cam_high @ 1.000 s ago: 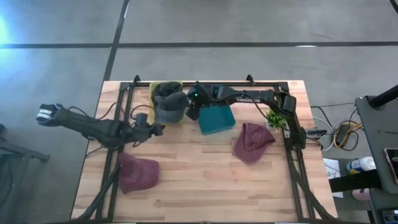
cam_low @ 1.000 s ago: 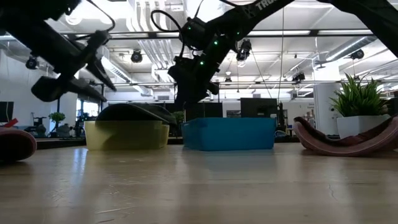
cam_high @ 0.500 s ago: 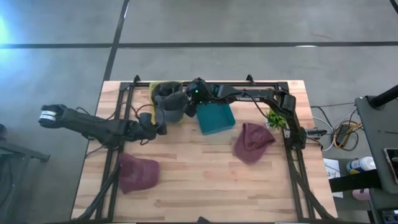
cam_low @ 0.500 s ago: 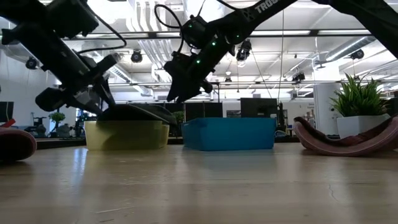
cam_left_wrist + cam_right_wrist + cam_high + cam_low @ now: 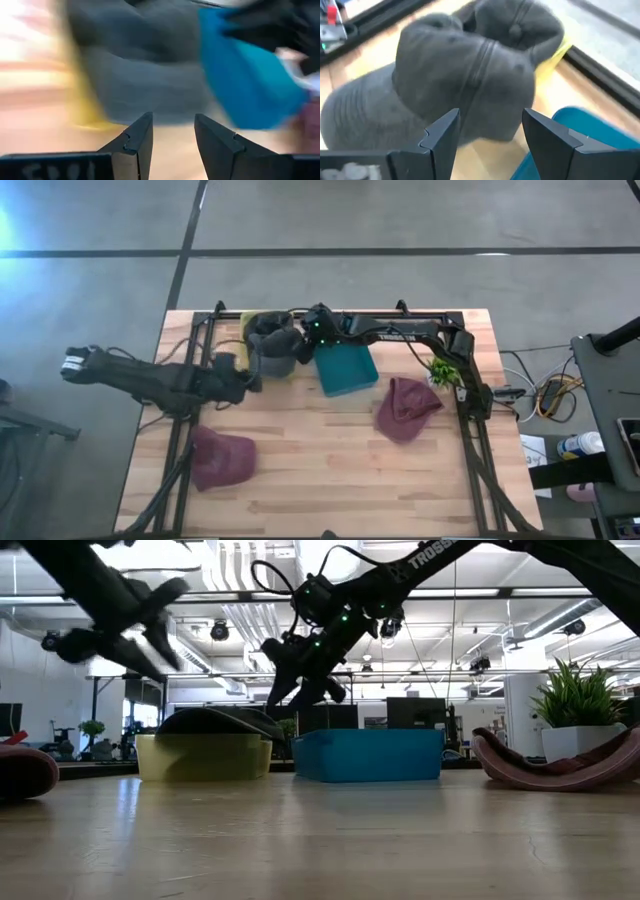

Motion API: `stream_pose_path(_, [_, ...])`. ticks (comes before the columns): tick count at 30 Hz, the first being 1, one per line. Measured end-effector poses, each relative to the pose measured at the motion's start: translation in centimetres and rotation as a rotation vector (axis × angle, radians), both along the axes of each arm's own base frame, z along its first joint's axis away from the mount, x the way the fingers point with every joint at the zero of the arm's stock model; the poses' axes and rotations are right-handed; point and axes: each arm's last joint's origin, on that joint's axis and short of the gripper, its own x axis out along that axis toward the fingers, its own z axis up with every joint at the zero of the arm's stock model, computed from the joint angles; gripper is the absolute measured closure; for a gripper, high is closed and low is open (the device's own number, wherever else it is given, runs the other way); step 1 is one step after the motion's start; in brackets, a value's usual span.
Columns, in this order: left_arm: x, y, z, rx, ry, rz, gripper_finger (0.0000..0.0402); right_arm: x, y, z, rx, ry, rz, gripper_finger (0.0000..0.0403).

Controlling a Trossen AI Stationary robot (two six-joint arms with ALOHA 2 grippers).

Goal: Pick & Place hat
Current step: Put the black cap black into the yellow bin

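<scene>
Two grey hats (image 5: 465, 75) lie piled in the yellow bin (image 5: 250, 330) at the table's far side; the nearer one (image 5: 274, 360) hangs over the bin's near rim. My right gripper (image 5: 490, 135) hovers open just above them, with nothing between its fingers. My left gripper (image 5: 172, 142) is open and empty. It hangs in the air (image 5: 130, 625) to the left of the yellow bin and faces the grey hats (image 5: 140, 75). One maroon hat (image 5: 222, 458) lies on the table at the near left, another (image 5: 405, 408) at the right.
A teal bin (image 5: 347, 370) stands right beside the yellow bin. A small potted plant (image 5: 442, 370) stands at the right edge, by the right arm's base. A black frame (image 5: 330, 313) runs along the table's far and side edges. Bare wood lies at the near middle.
My left gripper rose a little beside the yellow bin, tipping as it went; its fingers stayed open. My right gripper has rolled a little over the grey hats and kept its place. The hats have not moved.
</scene>
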Motion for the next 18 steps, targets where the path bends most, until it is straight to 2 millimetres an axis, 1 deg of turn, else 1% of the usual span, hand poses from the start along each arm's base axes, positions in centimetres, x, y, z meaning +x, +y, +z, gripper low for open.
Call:
stream_pose_path(1, [-1.0,0.2,0.4,0.016,0.065,0.035,0.0264,0.0,0.3,-0.2,0.015,0.008,0.01,0.0194])
stream_pose_path(3, [-2.9,0.8,0.6,0.043,0.186,0.121,0.0264,0.2,1.1,-0.3,0.048,0.005,0.048,0.0194])
stream_pose_path(5, [-4.3,1.4,0.3,0.068,0.243,0.216,0.0264,0.6,2.2,-0.3,0.068,0.005,0.092,0.0194])
stream_pose_path(7, [-5.0,2.0,-0.7,0.058,0.26,0.281,0.0264,0.8,3.4,-0.4,0.07,0.013,0.126,0.0194])
stream_pose_path(10, [-4.9,2.5,-2.8,-0.019,0.263,0.277,0.0264,1.2,5.0,-0.4,0.07,0.018,0.163,0.0194])
stream_pose_path(13, [-4.1,2.8,-5.0,-0.101,0.234,0.207,0.0264,1.5,6.4,-0.4,0.075,0.02,0.188,0.0194])
stream_pose_path(15, [-3.6,3.0,-5.8,-0.136,0.206,0.138,0.0264,1.7,7.3,-0.4,0.075,0.023,0.205,0.0194])
stream_pose_path(18, [-3.6,3.2,-6.2,-0.135,0.197,0.145,0.0264,1.8,8.6,-0.5,0.077,0.036,0.233,0.0194])
